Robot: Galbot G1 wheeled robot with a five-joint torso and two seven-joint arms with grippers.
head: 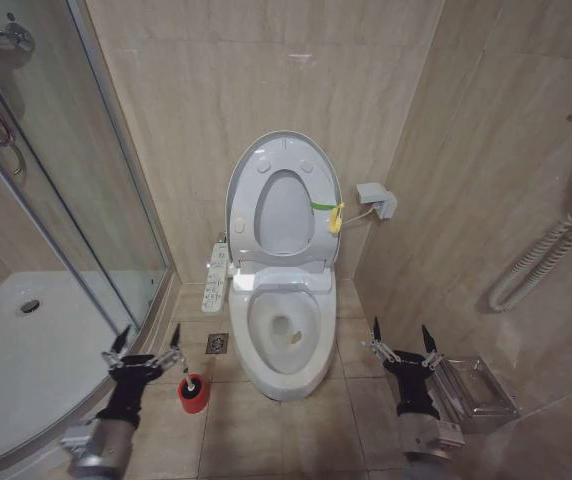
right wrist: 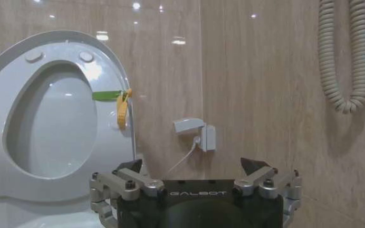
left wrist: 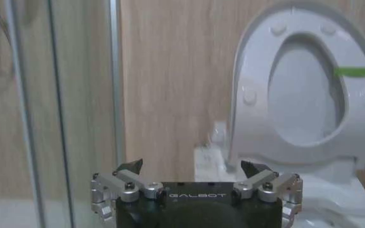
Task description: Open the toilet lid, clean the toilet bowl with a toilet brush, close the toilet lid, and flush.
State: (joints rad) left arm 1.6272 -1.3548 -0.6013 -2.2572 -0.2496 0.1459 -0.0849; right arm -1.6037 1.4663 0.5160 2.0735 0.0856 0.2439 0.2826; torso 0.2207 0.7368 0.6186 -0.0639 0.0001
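In the head view, the toilet lid (head: 284, 150) stands upright against the wall in the upper centre of the frame, with the seat ring (head: 284, 215) raised against it and a yellow-green tag (head: 332, 213) at its right edge. The toilet bowl (head: 284, 330) is open below it, in the centre. The toilet brush (head: 188, 377) sits in its red holder (head: 194, 394) on the floor, lower left, just beside the left pincer (head: 147, 343), whose fingers are spread wide and empty. The right pincer (head: 402, 336) waits lower right, also wide and empty. In the left wrist view, the left pincer (left wrist: 194, 167) is at the bottom, with the lid (left wrist: 258, 61) at the right. In the right wrist view, the right pincer (right wrist: 194, 166) is at the bottom, with the lid (right wrist: 17, 52) at the left. I judge that the opening is done and the brush step begins; the next move calls for lowering the left pincer onto the thin handle.
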